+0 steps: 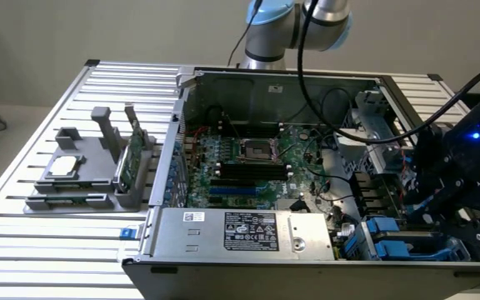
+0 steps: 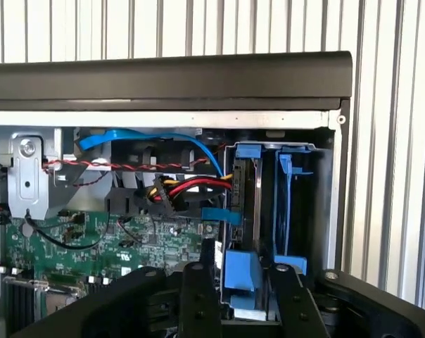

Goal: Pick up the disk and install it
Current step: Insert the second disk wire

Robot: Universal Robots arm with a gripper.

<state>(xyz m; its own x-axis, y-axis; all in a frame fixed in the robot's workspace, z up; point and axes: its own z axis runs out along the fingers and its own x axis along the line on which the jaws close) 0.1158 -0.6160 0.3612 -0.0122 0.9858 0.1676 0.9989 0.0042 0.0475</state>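
Hanging over the near corner of the open computer case [image 1: 307,262] at the exterior view's right, gripper [image 2: 242,299] released, fingers [image 2: 198,296] standing apart and straddling the blue end of the disk [image 2: 242,271] with a sliver of gap on each side, so no clamp on it as far as can be judged. Sitting on edge in the drive bay [image 2: 324,204], disk directly in line with the gripper, long axis running from between the fingers away toward the black rim of the case, thin side facing up. Seen from the exterior view as a blue block [image 1: 387,230] low in the bay, just under the gripper [image 1: 434,215]. Tight quarters sideways: an empty blue frame [image 2: 288,204] just beside the disk on the outer-wall side, a bundle of red, yellow and black cables [image 2: 188,189] touching or nearly touching it on the motherboard [image 2: 93,243] side. Free room only straight up out of the open case. Slatted table [image 1: 23,250] beyond the wall, well apart from the work.
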